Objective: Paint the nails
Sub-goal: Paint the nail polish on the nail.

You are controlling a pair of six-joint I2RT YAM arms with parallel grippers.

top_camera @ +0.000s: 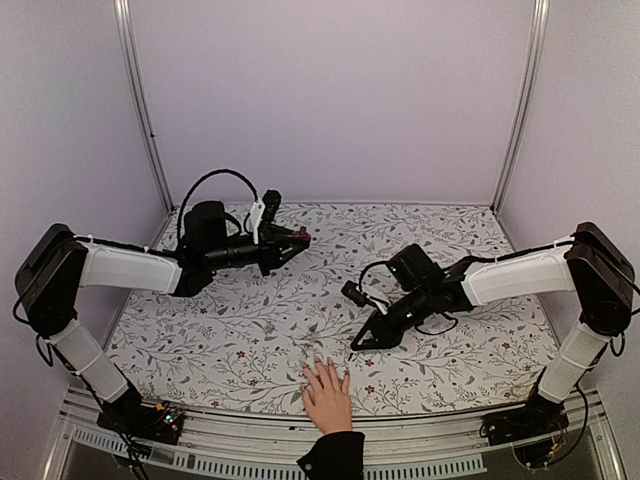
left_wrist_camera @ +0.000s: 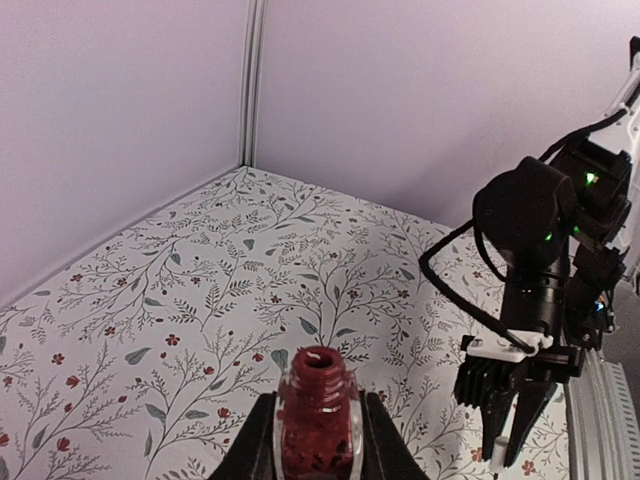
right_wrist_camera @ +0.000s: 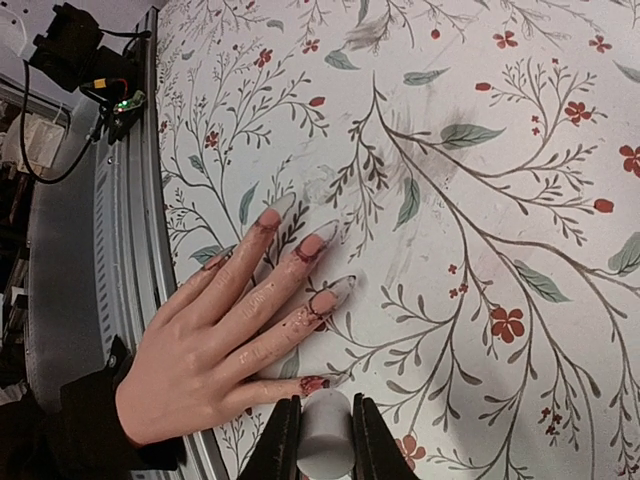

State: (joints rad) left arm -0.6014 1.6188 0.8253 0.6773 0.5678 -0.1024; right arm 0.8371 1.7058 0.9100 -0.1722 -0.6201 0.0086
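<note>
A light-skinned hand point(top_camera: 327, 395) with a black cuff lies flat at the table's near edge. Its nails point(right_wrist_camera: 315, 243) are long and pale, smeared dark red at their bases. My right gripper point(right_wrist_camera: 327, 440) is shut on a white cap point(right_wrist_camera: 327, 432), just beside the red-stained nail point(right_wrist_camera: 314, 383) of the nearest finger. The brush below the cap just shows in the left wrist view. From above, the right gripper point(top_camera: 360, 343) hovers just above and right of the fingertips. My left gripper point(left_wrist_camera: 318, 445) is shut on an uncapped dark-red bottle point(left_wrist_camera: 318, 415), held upright above the far left of the table point(top_camera: 300, 237).
A floral cloth point(top_camera: 250, 330) covers the table. Pale walls close off the back and both sides. A metal rail point(right_wrist_camera: 120, 230) runs along the near edge beside the hand. The right arm and its cables point(left_wrist_camera: 540, 290) show in the left wrist view.
</note>
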